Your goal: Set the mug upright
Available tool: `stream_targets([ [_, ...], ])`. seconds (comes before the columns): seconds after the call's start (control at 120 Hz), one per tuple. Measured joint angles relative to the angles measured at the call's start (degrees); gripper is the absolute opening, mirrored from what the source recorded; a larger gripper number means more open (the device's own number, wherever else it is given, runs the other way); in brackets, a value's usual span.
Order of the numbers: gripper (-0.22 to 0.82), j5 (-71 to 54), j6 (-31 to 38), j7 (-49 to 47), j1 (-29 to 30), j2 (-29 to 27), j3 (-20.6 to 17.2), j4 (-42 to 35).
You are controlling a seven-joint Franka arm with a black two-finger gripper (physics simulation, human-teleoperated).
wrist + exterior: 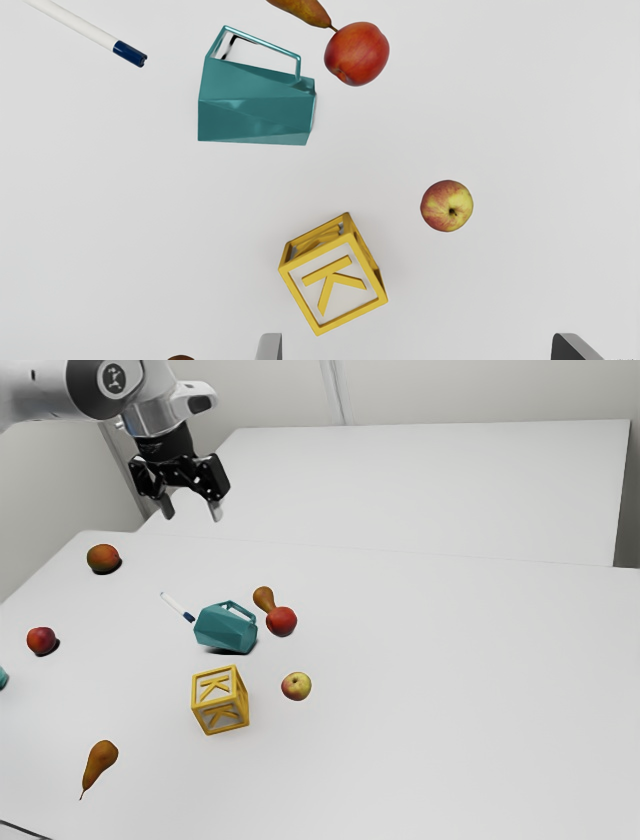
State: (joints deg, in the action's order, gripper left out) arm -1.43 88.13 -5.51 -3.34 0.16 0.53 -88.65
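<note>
In the upper left of the frame in the exterior view, the claw hangs above the surface, its two fingers spread wide apart. The teal mug lies on its side on the surface, left of the frame's center, with its angular handle toward a red fruit and a brown pear beside that fruit. A white marker with a dark blue end lies near the mug, on its upper-left side. Below the mug in the frame sits a yellow-framed letter block bearing a K, with a red-and-yellow apple to its right. Toward the frame's left are a mango-like fruit, a dark red fruit and, lower down, a second pear. A teal thing is cut off by the left edge.
</note>
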Motion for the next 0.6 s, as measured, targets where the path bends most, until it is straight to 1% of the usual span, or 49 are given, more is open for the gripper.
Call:
stream_targets([
  [0.192,0.59,0.1,-0.1,0.0,-0.5,0.4,0.0,0.1],
  [0.333,0.59,0.1,-0.3,0.1,-0.4,3.2,0.1,3.1],
  [0.433,0.59,0.3,-1.5,0.4,2.7,5.8,0.2,6.2],
  [0.6,0.59,2.3,-2.5,2.0,8.5,8.1,0.9,7.0],
])
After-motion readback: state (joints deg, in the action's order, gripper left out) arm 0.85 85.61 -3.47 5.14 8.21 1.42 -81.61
